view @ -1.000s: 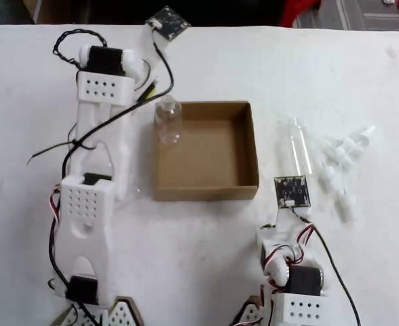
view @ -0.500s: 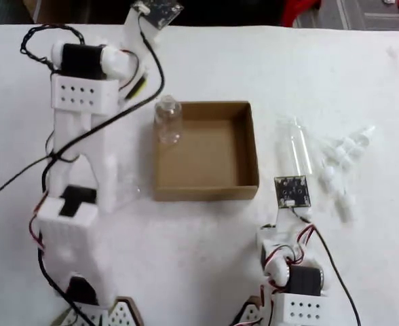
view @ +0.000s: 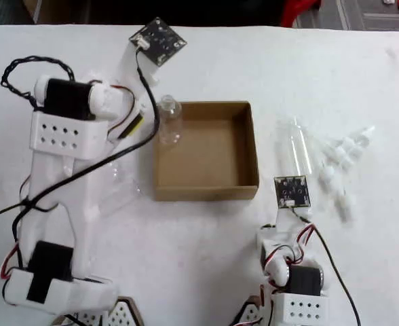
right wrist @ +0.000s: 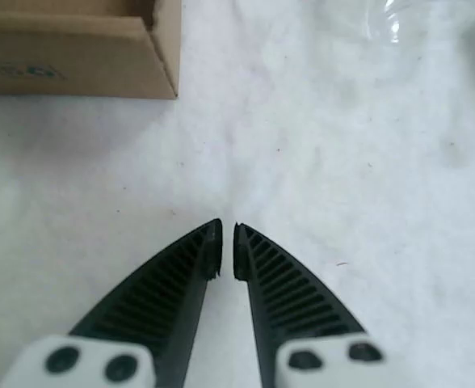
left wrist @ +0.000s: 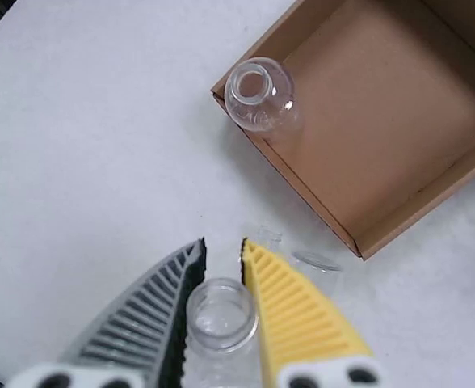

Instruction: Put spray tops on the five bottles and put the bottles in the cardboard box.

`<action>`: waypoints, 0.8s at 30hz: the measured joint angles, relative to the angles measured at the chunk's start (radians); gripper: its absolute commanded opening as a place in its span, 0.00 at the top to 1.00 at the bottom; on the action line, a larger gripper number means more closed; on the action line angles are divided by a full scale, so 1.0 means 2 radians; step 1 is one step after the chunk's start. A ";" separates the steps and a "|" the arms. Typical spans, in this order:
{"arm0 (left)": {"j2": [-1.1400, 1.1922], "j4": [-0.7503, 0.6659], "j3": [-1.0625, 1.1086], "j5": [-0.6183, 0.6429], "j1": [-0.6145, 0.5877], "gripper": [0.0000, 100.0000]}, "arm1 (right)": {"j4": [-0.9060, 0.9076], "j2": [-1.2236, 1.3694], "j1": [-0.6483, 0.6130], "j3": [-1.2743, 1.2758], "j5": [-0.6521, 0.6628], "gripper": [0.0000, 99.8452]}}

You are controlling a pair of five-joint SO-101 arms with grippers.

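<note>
The cardboard box [view: 206, 187] sits mid-table, also seen in the left wrist view [left wrist: 359, 234]. One clear bottle without a top [view: 169, 119] stands upright inside the box's far left corner [left wrist: 258, 95]. My left gripper [left wrist: 223, 250] is shut on another clear bottle [left wrist: 219, 319], whose open neck sits between the grey and yellow fingers. A third clear bottle [view: 298, 149] lies right of the box. Several white spray tops [view: 342, 163] are scattered beyond it. My right gripper [right wrist: 225, 241] hovers shut over bare table near the box's corner [right wrist: 161, 56].
The left arm [view: 57, 170] stretches along the table's left side, trailing black cable. The right arm's base [view: 291, 285] stays at the front edge. Faint clear pieces [left wrist: 314, 260] lie on the table beside the box's left wall. White tabletop lies in front of the box.
The left arm has swung leftward and its wrist camera has shifted closer to the standing bottle. That bottle, the box and the right arm have stayed put.
</note>
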 measured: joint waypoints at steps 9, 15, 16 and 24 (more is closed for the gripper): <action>-0.067 0.000 0.078 0.025 0.068 0.98 | 0.000 0.000 0.000 0.000 0.000 0.98; -0.113 -0.026 0.087 0.094 0.111 0.98 | 0.000 0.000 0.000 0.000 0.000 0.98; -0.117 -0.031 0.087 0.103 0.111 0.98 | 0.000 0.000 0.000 0.000 0.000 0.98; -0.147 -0.051 0.124 0.180 0.118 0.98 | 0.000 0.000 0.000 0.000 0.000 0.98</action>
